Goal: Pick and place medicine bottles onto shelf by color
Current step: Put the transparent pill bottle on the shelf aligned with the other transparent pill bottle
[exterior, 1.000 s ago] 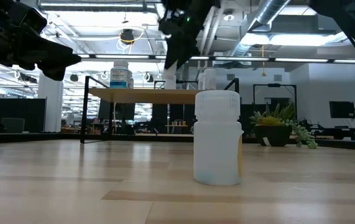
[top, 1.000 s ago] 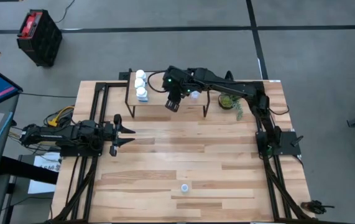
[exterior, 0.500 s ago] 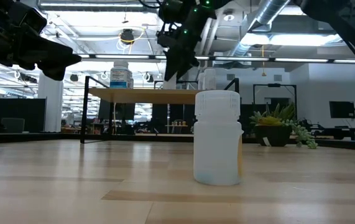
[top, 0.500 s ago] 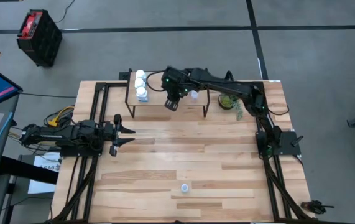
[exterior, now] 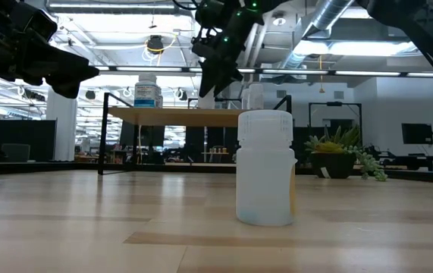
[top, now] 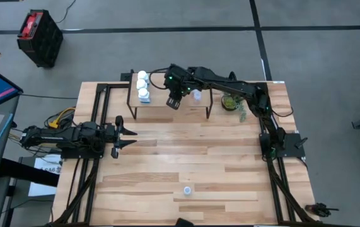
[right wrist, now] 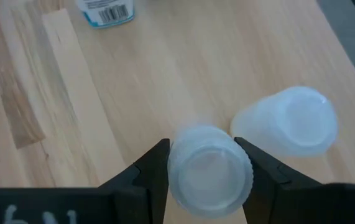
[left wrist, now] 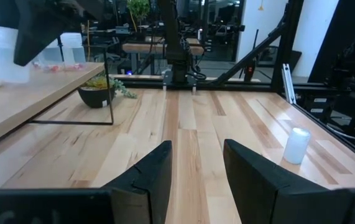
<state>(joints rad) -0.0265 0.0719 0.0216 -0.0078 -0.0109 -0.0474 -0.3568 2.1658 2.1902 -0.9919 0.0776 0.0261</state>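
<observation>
- Right end effector (top: pixel 173 101), clamped on a small translucent pale bottle (right wrist: pixel 209 169), has shifted left over the low light-wood shelf (top: pixel 161 101), beside another pale bottle (right wrist: pixel 289 122).
- Left end effector (top: pixel 129 138) stays spread, well above the slatted wooden table (top: pixel 192 157).

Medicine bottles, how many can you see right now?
6: three white bottles at the shelf's left end, one in the right gripper, one beside it, one on the table. Others may be hidden.
</observation>
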